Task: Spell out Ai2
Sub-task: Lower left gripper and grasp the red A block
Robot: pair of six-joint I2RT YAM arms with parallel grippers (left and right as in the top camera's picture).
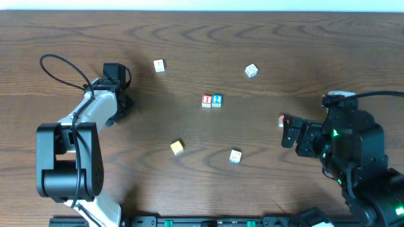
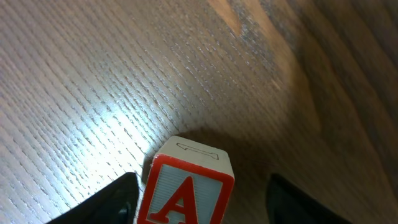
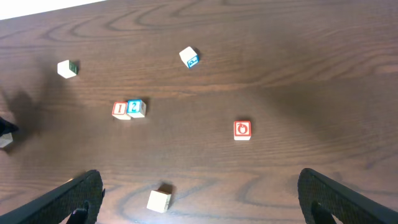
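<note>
The red "A" block [image 2: 186, 190] stands on the wood between the two fingers of my left gripper [image 2: 200, 202], which is open around it; the left finger is close to it and there is a gap on the right. In the overhead view the left gripper [image 1: 122, 106] hides this block. The red "i" block [image 1: 207, 101] and the blue "2" block [image 1: 217, 100] sit side by side, touching, at the table's middle. They also show in the right wrist view, "i" [image 3: 120, 110] and "2" [image 3: 136, 107]. My right gripper [image 1: 290, 133] is open and empty at the right.
A red block [image 1: 282, 120] lies just by the right gripper. Loose blocks lie at the back left [image 1: 159, 65], the back right [image 1: 251, 70], the front middle [image 1: 235, 156], and a yellow one [image 1: 177, 147] in front of the pair.
</note>
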